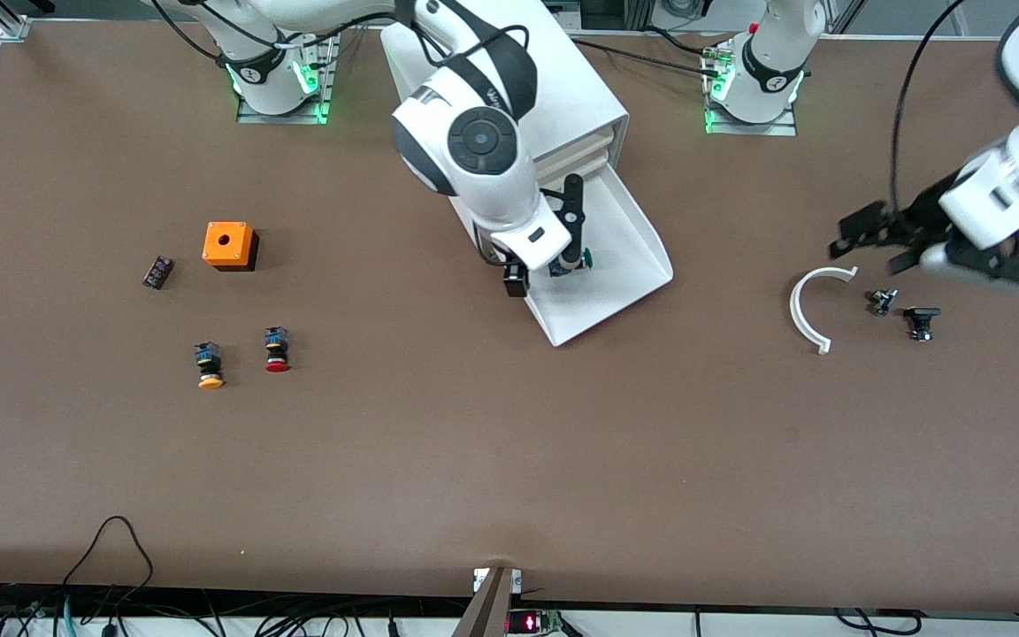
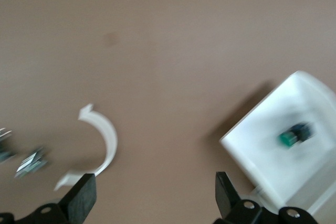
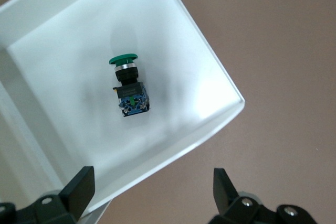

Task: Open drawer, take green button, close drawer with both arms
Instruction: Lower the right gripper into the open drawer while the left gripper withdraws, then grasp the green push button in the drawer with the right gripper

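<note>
The bottom drawer (image 1: 642, 252) of the white cabinet (image 1: 563, 97) is pulled out toward the front camera. The green-capped button (image 1: 573, 264) lies on its side in the drawer. My right gripper (image 1: 545, 243) hangs open and empty well over the drawer, above the button. In the right wrist view the button (image 3: 127, 85) lies on the drawer floor (image 3: 63, 77), above my open right gripper (image 3: 152, 187). My left gripper (image 1: 872, 246) is open and empty over the table toward the left arm's end. The left wrist view shows its open gripper (image 2: 154, 195), the drawer (image 2: 257, 150) and the button (image 2: 294, 135).
A white curved piece (image 1: 806, 310) and two small black parts (image 1: 881, 302) (image 1: 921, 321) lie under the left gripper. Toward the right arm's end are an orange box (image 1: 228, 245), a small dark part (image 1: 157, 272), an orange-yellow-capped button (image 1: 209, 365) and a red-capped button (image 1: 277, 349).
</note>
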Controlling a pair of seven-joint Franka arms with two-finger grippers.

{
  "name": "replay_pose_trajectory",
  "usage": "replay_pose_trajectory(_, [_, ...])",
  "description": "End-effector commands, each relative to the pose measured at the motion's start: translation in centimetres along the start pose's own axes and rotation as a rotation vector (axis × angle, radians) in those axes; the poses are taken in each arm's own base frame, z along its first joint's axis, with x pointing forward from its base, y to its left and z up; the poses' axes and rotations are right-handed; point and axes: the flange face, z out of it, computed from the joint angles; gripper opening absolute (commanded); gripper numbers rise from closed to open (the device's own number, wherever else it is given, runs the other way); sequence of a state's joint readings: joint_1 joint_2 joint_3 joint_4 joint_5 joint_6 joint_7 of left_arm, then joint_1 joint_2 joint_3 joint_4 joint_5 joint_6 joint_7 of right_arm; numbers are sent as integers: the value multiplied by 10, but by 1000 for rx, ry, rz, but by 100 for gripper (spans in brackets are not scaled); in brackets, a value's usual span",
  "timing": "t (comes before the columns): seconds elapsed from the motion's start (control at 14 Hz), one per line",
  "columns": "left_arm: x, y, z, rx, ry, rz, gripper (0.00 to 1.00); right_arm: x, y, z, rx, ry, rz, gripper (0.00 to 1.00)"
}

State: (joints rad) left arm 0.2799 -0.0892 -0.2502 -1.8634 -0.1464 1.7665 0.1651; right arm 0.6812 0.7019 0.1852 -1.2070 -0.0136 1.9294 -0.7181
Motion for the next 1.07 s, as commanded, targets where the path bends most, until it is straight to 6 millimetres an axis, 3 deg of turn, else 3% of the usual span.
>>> replay_pose_trajectory(0.0, [-12, 8, -28, 163, -38, -58, 100, 14, -4, 32, -19, -42, -61, 100])
replay_pose_trajectory(0.14, [-8, 3, -16, 152, -66, -72, 100, 23, -9, 49, -26, -35, -74, 100])
replay_pose_trajectory(0.43, [-4, 6, -22, 147, -57, -64, 100, 37, -17, 80, -40, -20, -100, 100])
replay_pose_trajectory(1.0, [-4, 4, -19, 128, -65, -74, 100, 43, -24, 108, -46, -30, -117, 100])
